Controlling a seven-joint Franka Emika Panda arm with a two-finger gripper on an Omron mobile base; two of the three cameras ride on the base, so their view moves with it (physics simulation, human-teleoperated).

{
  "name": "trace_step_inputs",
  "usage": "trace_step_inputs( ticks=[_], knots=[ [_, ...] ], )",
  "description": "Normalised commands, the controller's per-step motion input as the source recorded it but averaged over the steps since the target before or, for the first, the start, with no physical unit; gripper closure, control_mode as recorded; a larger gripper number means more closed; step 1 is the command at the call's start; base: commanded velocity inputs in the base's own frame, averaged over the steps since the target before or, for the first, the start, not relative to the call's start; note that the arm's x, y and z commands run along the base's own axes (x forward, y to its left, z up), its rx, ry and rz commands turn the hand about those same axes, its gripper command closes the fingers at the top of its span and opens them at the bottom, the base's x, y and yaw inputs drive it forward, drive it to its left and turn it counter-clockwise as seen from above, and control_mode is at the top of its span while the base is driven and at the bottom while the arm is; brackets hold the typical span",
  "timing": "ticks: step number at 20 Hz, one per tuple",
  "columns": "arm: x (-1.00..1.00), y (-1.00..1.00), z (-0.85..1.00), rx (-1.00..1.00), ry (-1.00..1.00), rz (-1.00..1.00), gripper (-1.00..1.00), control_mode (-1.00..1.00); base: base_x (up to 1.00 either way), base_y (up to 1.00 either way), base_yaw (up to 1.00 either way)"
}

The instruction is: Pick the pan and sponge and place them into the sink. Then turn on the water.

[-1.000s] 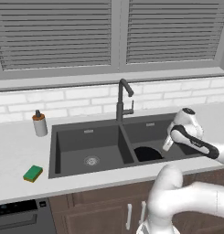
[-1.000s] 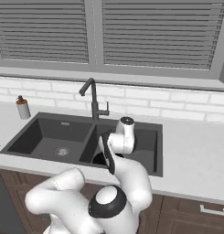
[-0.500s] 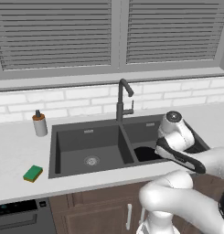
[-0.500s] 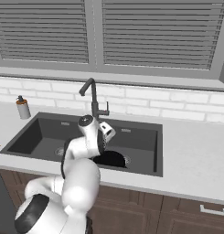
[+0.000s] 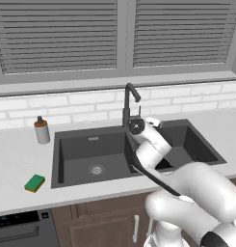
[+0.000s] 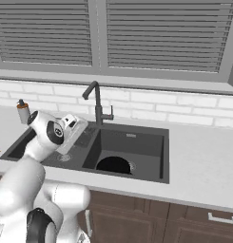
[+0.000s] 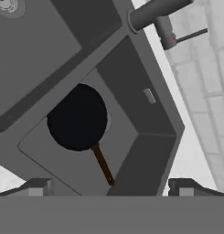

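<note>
My gripper (image 7: 109, 186) above the sink (image 5: 66, 140), jaws spread wide and empty, pan (image 7: 77, 118) lying in the right basin, sponge (image 5: 34, 183) on the counter (image 5: 13, 159) left of the sink

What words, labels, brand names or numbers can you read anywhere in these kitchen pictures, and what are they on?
No text can be read anywhere.
The soap bottle has an orange collar but no legible label.
The sponge, the pan, the faucet and the sink carry no markings.
The small pale plate on the sink's wall is blank or too small to read.
</note>
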Motion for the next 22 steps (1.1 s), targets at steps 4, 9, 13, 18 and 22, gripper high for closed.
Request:
trace_step_inputs(
  ticks=[4, 9, 13, 18, 22],
  knots=[
    [-0.03, 0.79, 0.50, -0.17, 0.02, 0.07, -1.00, -1.00, 0.00, 0.00, 0.00],
    [-0.13, 0.66, 0.28, 0.07, 0.13, 0.01, -1.00, -1.00, 0.00, 0.00, 0.00],
    [-0.22, 0.65, 0.27, 0.31, -0.06, -0.01, -1.00, -1.00, 0.00, 0.00, 0.00],
    [-0.50, 0.86, 0.02, 0.21, -0.37, -0.29, -1.00, -1.00, 0.00, 0.00, 0.00],
    [-0.54, 0.56, -0.22, 0.34, -0.35, -0.36, -1.00, -1.00, 0.00, 0.00, 0.00]
  ],
)
